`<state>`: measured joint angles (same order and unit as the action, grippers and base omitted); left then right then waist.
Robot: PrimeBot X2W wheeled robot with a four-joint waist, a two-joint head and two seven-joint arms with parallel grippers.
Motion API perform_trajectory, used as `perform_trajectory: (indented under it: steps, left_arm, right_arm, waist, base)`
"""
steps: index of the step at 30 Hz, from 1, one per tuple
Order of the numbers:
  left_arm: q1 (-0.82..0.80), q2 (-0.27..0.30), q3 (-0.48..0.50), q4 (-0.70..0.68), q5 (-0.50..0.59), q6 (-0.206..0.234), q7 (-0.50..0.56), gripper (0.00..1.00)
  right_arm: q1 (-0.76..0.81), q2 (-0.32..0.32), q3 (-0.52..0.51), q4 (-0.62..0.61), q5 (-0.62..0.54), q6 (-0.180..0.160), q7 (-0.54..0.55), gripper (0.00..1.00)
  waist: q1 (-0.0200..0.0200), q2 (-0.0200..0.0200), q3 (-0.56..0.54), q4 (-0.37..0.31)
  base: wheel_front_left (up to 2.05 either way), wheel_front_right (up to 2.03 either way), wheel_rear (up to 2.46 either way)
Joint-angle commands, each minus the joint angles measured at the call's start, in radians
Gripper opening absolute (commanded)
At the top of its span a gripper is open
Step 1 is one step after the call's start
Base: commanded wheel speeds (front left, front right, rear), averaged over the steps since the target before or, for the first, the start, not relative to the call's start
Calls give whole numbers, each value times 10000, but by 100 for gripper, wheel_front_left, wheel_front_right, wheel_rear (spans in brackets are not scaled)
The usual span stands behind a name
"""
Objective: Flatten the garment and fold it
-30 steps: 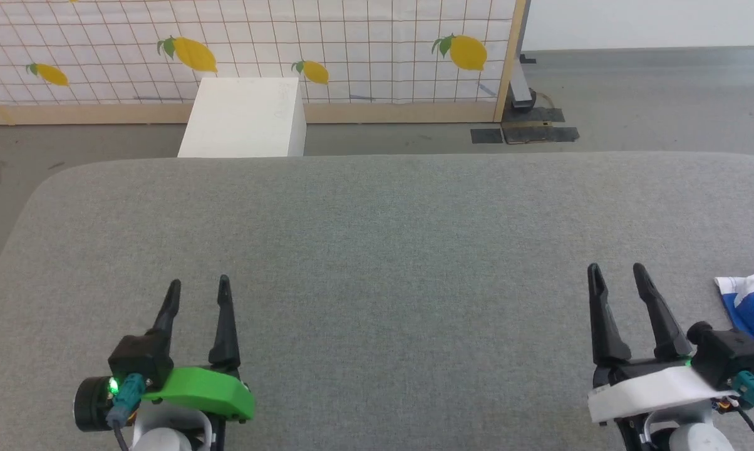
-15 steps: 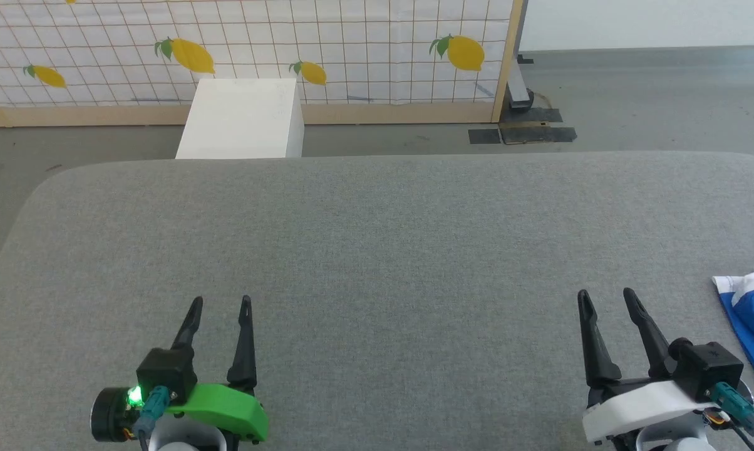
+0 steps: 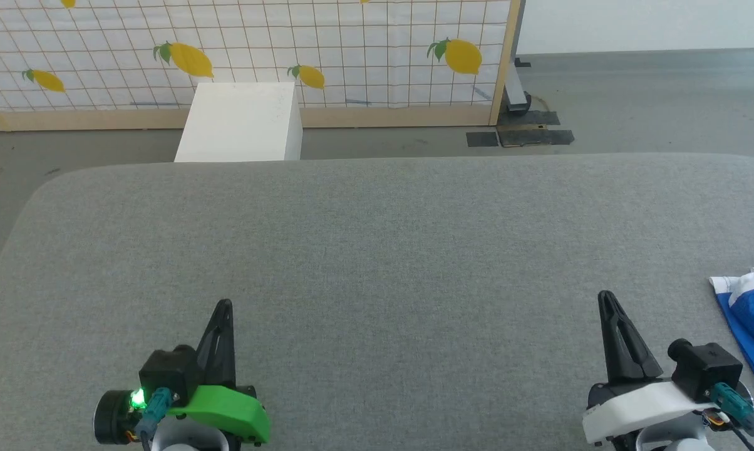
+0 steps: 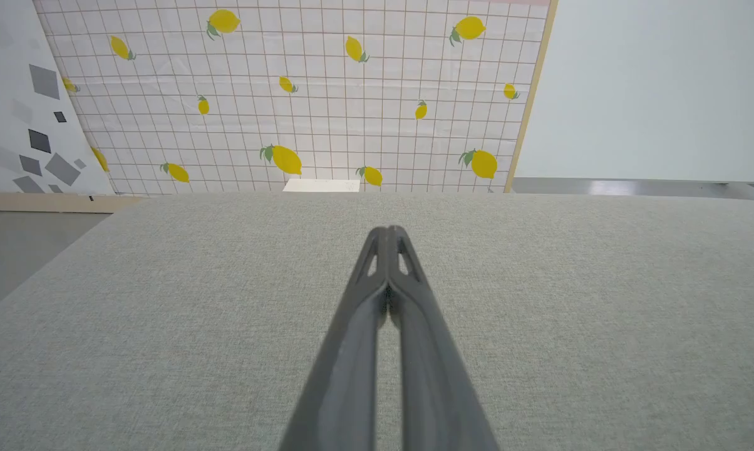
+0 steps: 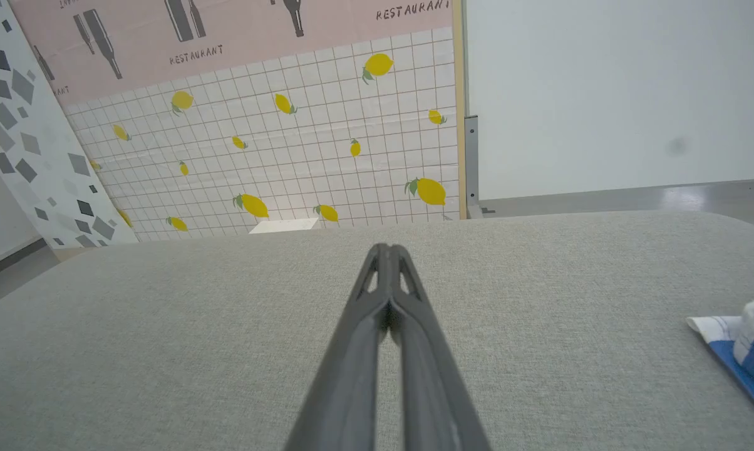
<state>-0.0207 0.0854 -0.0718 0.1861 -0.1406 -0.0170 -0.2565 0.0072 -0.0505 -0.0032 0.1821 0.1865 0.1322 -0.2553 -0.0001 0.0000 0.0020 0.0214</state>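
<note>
The garment (image 3: 751, 313), bright blue fabric with a white band, lies crumpled at the right edge of the grey table (image 3: 377, 238), partly cut off by the frame. It also shows at the right edge of the right wrist view as the garment (image 5: 749, 351). My right gripper (image 3: 605, 297) hovers at the lower right, to the left of the garment and apart from it, fingers pressed together on nothing. My left gripper (image 3: 224, 305) sits at the lower left, also shut and empty. Both wrist views show the fingertips touching: left gripper (image 4: 388, 232), right gripper (image 5: 388, 249).
A white box (image 3: 239, 122) stands on the floor beyond the table's far edge, in front of a lemon-print panel (image 3: 289, 44) with a wooden frame. The table's corners are rounded, with grey floor (image 3: 634, 100) around it.
Both grippers have gone from open to shut on nothing. They also drew back slightly toward the bottom of the head view.
</note>
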Motion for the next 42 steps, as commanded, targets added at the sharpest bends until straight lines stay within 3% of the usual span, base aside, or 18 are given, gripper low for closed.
perform_trajectory:
  steps: [1, 42]
  left_arm:
    - [2, -4, 6, -21, 16, 2, 29, 0]
    - [69, -118, 239, -623, 471, 57, 859, 0]
  right_arm:
    - [-1, 0, -2, -21, -21, 0, 29, 0]
    - [-24, 1, 9, -609, -624, -5, 855, 0]
  waist:
    - [1, 0, 0, -2]
    - [1, 0, -7, -72]
  base:
    - [0, 0, 0]
    - [0, 0, 0]
